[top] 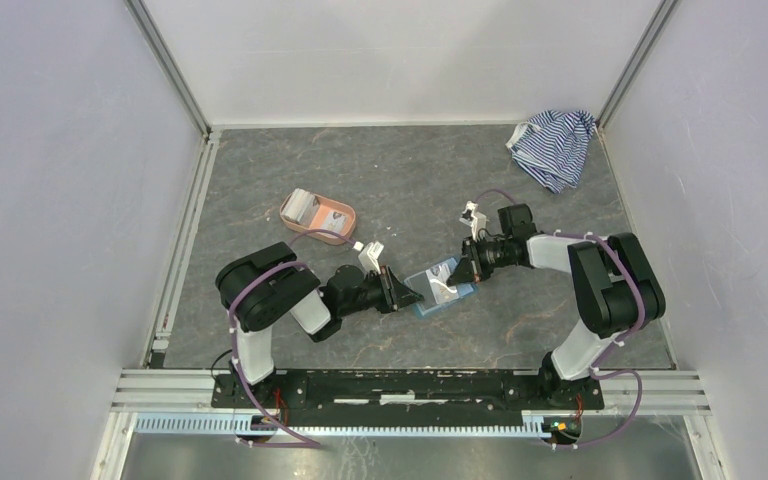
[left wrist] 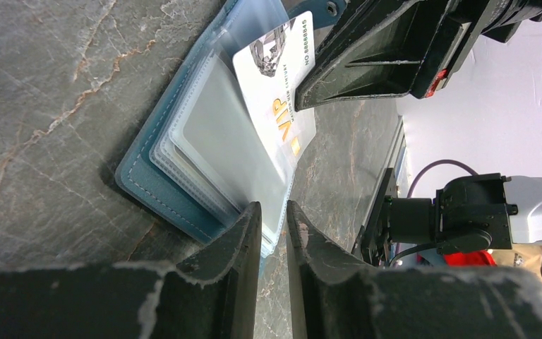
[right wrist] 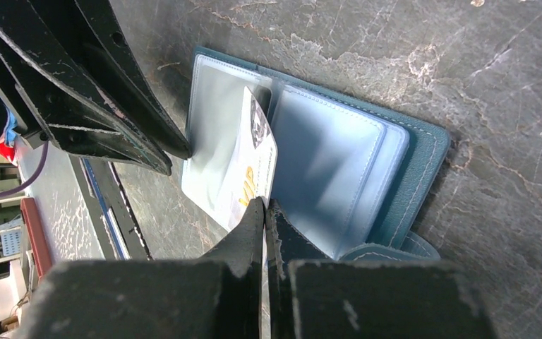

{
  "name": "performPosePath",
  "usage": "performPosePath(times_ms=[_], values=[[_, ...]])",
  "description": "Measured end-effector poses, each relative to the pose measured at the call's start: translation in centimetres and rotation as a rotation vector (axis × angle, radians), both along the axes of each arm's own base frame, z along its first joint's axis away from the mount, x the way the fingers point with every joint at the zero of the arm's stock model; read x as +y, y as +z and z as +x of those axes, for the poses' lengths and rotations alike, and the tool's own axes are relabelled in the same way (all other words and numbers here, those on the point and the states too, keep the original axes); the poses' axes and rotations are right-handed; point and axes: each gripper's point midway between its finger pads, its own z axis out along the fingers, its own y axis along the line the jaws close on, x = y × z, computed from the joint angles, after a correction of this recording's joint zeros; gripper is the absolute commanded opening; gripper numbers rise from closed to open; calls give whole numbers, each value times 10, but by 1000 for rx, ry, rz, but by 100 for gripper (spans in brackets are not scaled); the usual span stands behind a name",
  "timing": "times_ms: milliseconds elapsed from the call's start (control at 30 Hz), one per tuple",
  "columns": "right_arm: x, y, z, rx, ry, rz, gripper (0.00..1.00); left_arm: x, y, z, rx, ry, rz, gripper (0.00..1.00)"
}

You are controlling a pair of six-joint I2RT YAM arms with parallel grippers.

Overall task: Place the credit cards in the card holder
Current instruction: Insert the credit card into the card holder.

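A: At card holder (right wrist: 418,164), open flat on surface (right wrist: 501,70): right gripper (right wrist: 265,206) clamped on VIP credit card (right wrist: 254,169), card half inside clear sleeve (right wrist: 213,120).
B: Left gripper (left wrist: 273,210)?
A: Pinching holder's sleeve edge, opposite side.

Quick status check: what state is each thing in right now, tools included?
card holder: open, lying flat, clear sleeves exposed.
VIP card: partway into a sleeve, near edge pinched.
right tool: shut on VIP card.
left tool: nearly shut, pinching a sleeve edge.
tray: upright, holding whitish cards.
striped cloth: crumpled, far right corner.
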Motion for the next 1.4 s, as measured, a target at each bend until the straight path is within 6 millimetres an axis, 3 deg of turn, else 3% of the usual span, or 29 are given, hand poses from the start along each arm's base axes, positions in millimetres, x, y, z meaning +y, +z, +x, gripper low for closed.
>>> performPosePath(times_ms=[1400], values=[[-5, -6, 4, 21, -57, -135, 3, -1, 0, 0, -5, -3, -7, 27]])
